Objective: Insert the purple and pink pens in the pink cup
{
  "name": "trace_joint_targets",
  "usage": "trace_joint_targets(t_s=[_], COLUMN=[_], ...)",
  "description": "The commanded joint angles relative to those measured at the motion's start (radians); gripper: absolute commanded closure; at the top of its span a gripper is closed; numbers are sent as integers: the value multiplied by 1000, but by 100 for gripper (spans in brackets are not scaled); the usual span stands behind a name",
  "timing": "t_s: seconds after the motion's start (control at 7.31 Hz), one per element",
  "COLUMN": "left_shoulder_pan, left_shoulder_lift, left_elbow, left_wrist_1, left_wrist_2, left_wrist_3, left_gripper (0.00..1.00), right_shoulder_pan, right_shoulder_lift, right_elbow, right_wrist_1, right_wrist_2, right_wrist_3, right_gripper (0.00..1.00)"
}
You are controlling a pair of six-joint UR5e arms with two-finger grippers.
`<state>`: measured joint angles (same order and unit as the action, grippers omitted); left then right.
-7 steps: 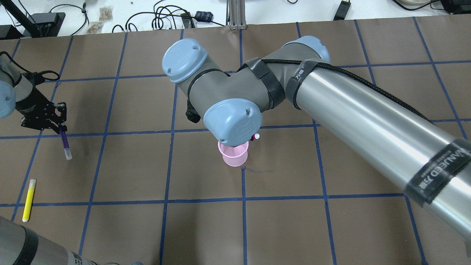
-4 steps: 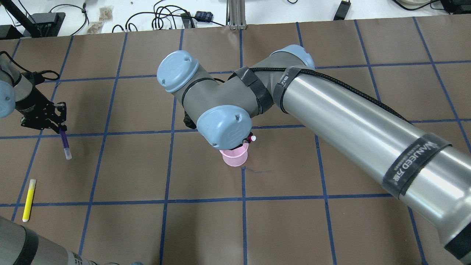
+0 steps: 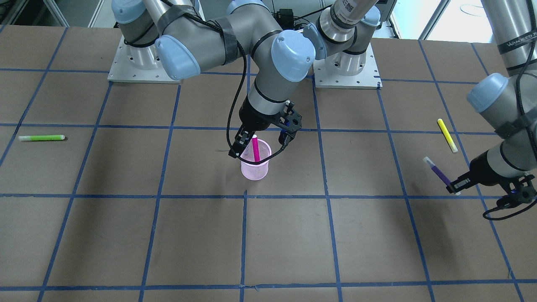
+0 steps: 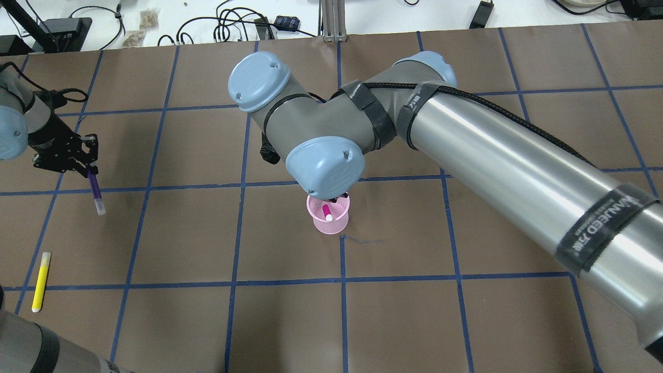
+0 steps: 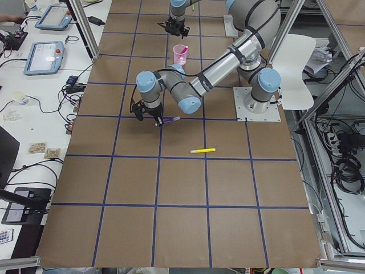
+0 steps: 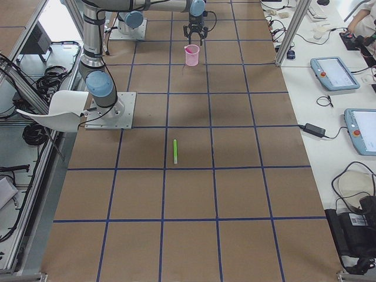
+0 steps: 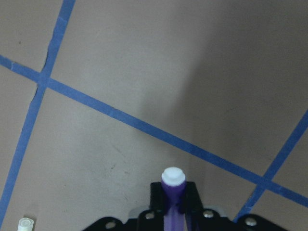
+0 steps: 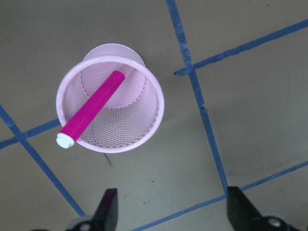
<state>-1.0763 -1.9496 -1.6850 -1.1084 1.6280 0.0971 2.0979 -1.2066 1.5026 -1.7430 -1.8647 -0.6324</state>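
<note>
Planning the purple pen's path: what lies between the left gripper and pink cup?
Overhead view: only bare table from left gripper to pink cup.

- We find the first pen [image 8: 91,111] inside the cup [image 8: 156,103], under our right gripper [image 8: 173,209].
- Well apart leftward, our left gripper [image 4: 89,172] grips the second pen [image 4: 96,192].
- The third pen [image 4: 40,282] lies nearer us.

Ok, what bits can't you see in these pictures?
Overhead view: the right gripper hides under its own arm's wrist.
Left wrist view: most of the purple pen is cut off by the bottom edge.
Left wrist view: a white tip in the corner is cut off; cannot tell what it is.
</note>
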Motion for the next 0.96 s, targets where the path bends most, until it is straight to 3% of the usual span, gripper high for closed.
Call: trace_joint_targets(t_s=[0.0, 0.27, 0.55, 0.82], left_shoulder_pan=[-159, -320, -489, -637], left_shoulder_lift=[32, 69, 83, 74], left_elbow=[75, 82, 71, 65], left_wrist_1=[32, 98, 156, 199], left_wrist_2=[-3, 7, 9, 38], left_wrist_3=[-23, -210, -426, -710], left_gripper=[100, 100, 100, 100], right_shoulder_pan=[-147, -309, -431, -452], right_shoulder_lift=[-104, -210, -306, -333], right_elbow=[-5, 2, 8, 11], right_wrist_1=[8, 17, 82, 118], right_wrist_2=[121, 247, 252, 256], right_wrist_3=[-83, -76, 9, 263], right_gripper=[8, 4, 4, 4])
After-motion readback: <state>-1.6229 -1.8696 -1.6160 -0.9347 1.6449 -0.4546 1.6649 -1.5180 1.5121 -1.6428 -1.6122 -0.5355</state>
